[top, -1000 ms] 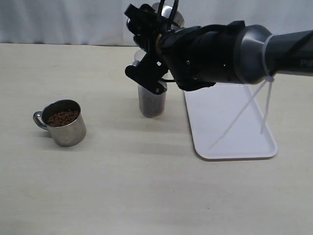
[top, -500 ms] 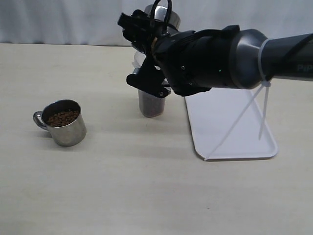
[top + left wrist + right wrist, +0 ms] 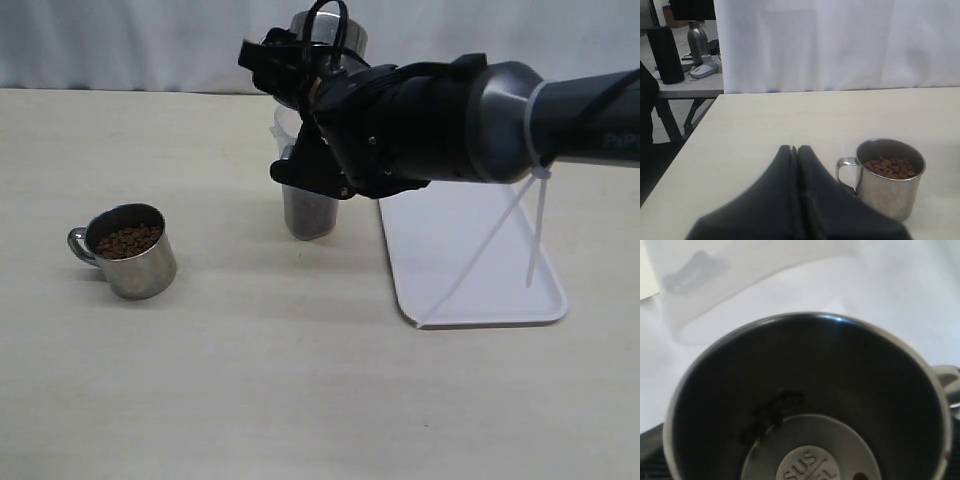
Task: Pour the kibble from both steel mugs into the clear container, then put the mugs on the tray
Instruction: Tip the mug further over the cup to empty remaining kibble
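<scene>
My right gripper is shut on a steel mug, held tipped above the clear container. The container's lower part holds brown kibble; the arm hides its upper part. The right wrist view looks into the held mug, where only a few pellets cling near the base. The second steel mug stands upright at the left, full of kibble. My left gripper is shut on nothing, well short of that mug and above the table. It is out of the exterior view.
The white tray lies to the right of the container, under the right arm, with nothing on it. A white curtain closes off the table's far edge. In the left wrist view, a desk with a bottle stands beyond the table.
The right arm has shifted a little to the left and its wrist has turned further, tipping the held mug more over the container. The left mug has not moved.
</scene>
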Available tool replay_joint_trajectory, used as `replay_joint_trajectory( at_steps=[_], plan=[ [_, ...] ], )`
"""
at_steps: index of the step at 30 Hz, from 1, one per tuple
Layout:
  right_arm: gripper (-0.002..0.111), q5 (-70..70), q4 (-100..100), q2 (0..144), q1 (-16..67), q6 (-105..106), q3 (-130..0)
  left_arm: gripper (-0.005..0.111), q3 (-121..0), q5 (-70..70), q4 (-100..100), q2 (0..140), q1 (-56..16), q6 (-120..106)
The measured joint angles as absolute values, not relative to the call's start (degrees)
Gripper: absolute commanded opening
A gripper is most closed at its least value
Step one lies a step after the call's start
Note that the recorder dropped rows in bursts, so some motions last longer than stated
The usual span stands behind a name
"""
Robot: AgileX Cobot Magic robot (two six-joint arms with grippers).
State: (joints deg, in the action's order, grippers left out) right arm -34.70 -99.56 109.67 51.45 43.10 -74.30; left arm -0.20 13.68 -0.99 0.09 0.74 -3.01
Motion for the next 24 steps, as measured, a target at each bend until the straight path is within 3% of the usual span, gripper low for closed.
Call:
replay_joint_trajectory(
  at_steps=[24],
  plan=[
    [0.005,-45.1,-99.4,109.2,55.3,36.8,-74.7,0.000,-0.2,13.7,-1.0,0.1,0.7,-3.0]
  ],
)
